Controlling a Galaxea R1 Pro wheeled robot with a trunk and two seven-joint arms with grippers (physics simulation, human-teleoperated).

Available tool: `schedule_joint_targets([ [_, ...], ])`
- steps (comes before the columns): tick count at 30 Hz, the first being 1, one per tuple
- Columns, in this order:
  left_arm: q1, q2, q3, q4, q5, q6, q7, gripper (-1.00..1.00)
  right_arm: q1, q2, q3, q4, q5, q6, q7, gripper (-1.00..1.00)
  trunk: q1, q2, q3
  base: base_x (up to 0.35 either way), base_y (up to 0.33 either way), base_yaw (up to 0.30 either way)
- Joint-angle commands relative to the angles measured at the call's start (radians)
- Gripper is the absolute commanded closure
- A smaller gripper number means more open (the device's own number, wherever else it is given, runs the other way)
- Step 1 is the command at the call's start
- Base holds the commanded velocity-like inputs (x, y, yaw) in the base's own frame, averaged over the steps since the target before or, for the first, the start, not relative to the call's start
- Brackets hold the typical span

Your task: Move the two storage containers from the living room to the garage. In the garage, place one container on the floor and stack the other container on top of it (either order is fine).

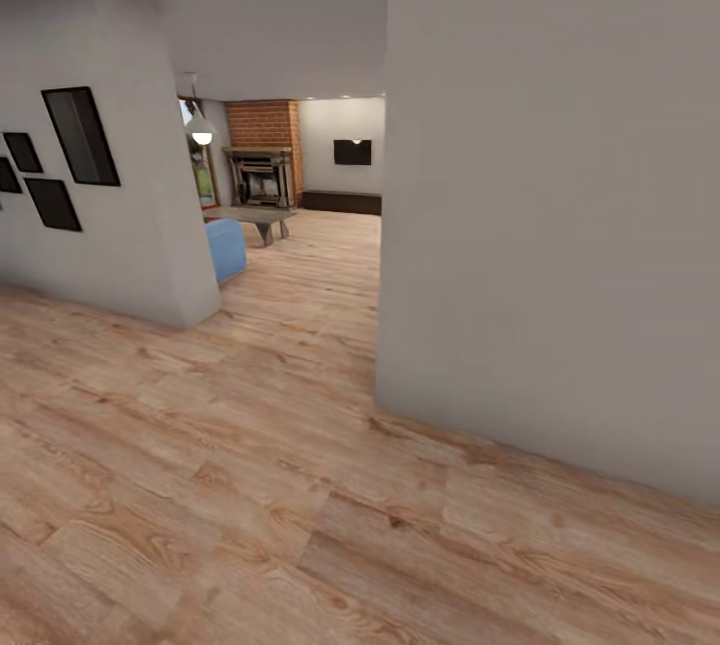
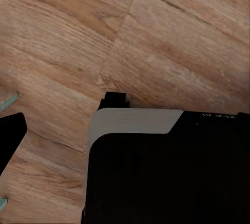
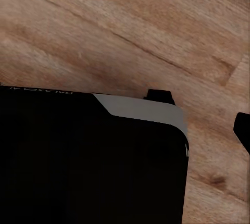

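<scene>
The two storage containers are out of view, and so are the garage and its floor. The living room [image 1: 300, 185] lies ahead through an opening between two white walls, with its brick fireplace [image 1: 262, 173], wall TV [image 1: 352, 152] and dark low bench [image 1: 342, 202]. In the left wrist view one dark finger [image 2: 10, 135] pokes in at the edge over light wood planks. The right wrist view has a dark finger [image 3: 242, 128] at its edge. Neither view lets me judge the jaws' gap, and nothing is seen held.
A white wall block [image 1: 550, 225] stands close on the right, its corner near the opening. A wall with black picture frames [image 1: 80, 140] is on the left. A blue sofa [image 1: 226, 250] and a low grey table [image 1: 255, 217] sit past it. My black-and-grey base [image 2: 166, 172] shows below both wrists.
</scene>
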Motion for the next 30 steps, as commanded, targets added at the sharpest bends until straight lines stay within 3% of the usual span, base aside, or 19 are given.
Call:
schedule_joint_targets([
  [1,-0.001,0.000,0.002,0.000,0.006,0.004,0.003,-1.00,-0.001,0.001,0.008,0.003,-0.008,-0.005,-0.001,-1.00,0.001,-0.001,-0.001,0.322,0.000,0.270],
  [30,-0.001,0.000,0.002,0.000,0.006,0.004,0.003,-1.00,-0.001,0.000,0.008,0.003,-0.008,-0.005,-0.001,-1.00,0.001,-0.001,-0.001,0.322,0.000,0.270],
])
